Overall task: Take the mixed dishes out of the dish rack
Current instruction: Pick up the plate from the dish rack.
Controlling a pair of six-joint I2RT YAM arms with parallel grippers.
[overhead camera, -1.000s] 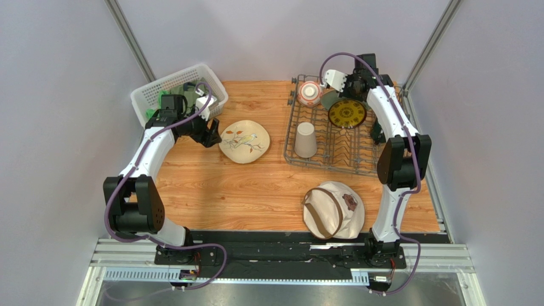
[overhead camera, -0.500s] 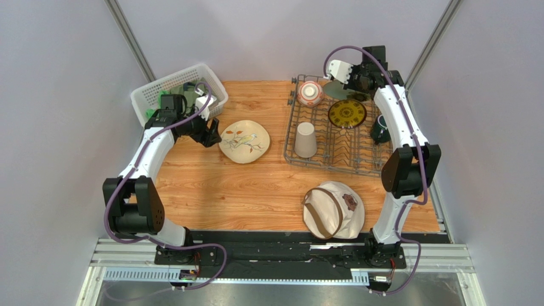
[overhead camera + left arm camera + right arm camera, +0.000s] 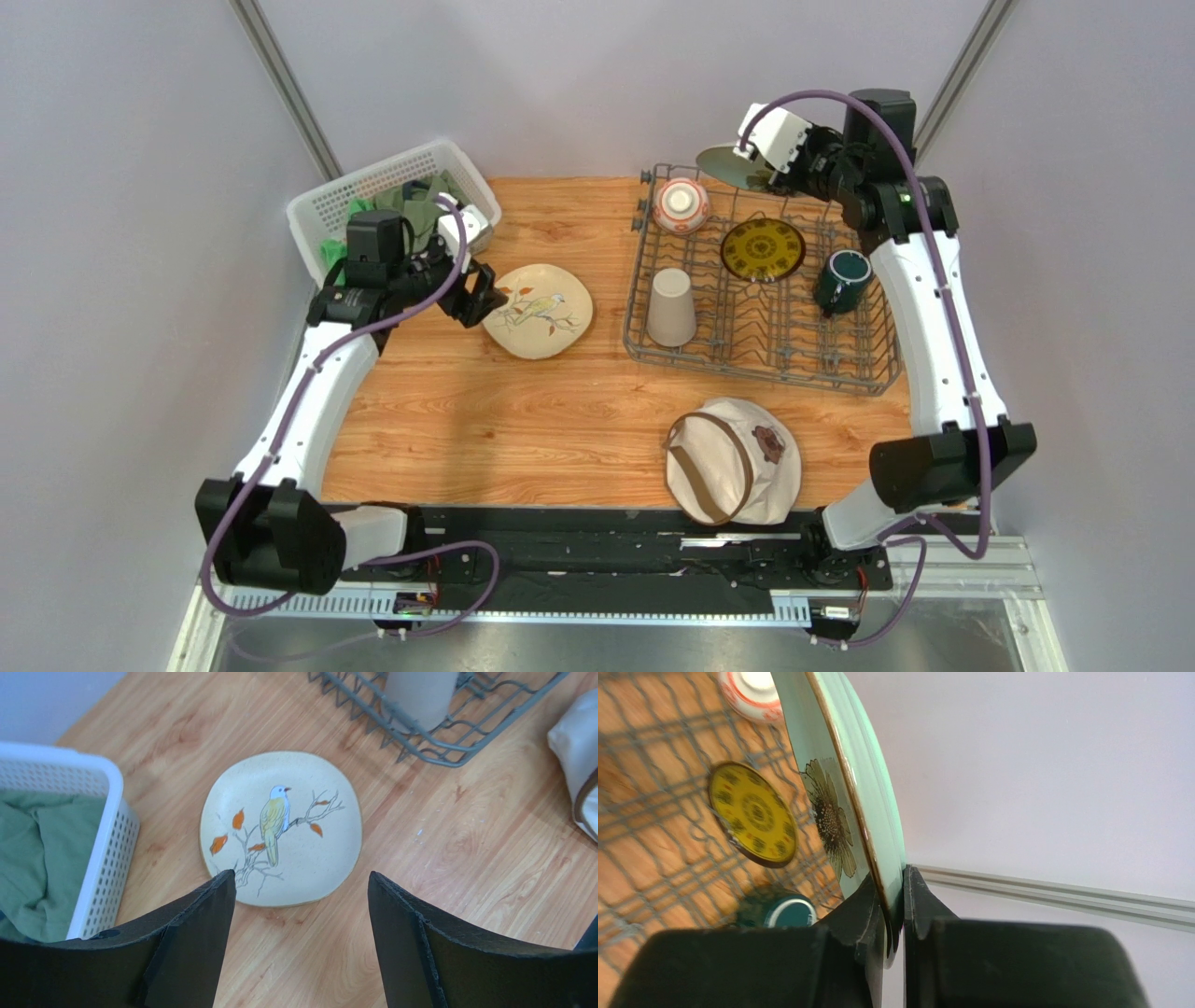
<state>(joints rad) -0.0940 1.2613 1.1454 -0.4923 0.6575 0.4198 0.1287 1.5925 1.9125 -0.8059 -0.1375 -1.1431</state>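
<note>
My right gripper point(image 3: 765, 175) point(image 3: 896, 903) is shut on the rim of the pale green plate point(image 3: 730, 165) point(image 3: 843, 777), holding it on edge above the back of the dish rack point(image 3: 765, 367). In the rack are the red-and-white bowl point(image 3: 682, 205) point(image 3: 749, 689), the dark yellow-patterned plate point(image 3: 762, 249) point(image 3: 752, 815), the upturned beige tumbler point(image 3: 672, 307) and the dark green mug point(image 3: 843, 280) point(image 3: 784, 913). The cream bird plate point(image 3: 537, 311) point(image 3: 281, 826) lies flat on the table. My left gripper point(image 3: 484, 297) point(image 3: 302, 882) hangs open just left of it, holding nothing.
A white lattice basket point(image 3: 330, 210) point(image 3: 105, 847) with green cloth stands at the back left. A beige hat point(image 3: 730, 459) with a brown strap lies in front of the rack. Grey walls close in at the back and both sides.
My right arm has lifted the pale green plate up out of the rack, toward the back wall. My left arm has drawn up and shifted slightly beside the bird plate.
</note>
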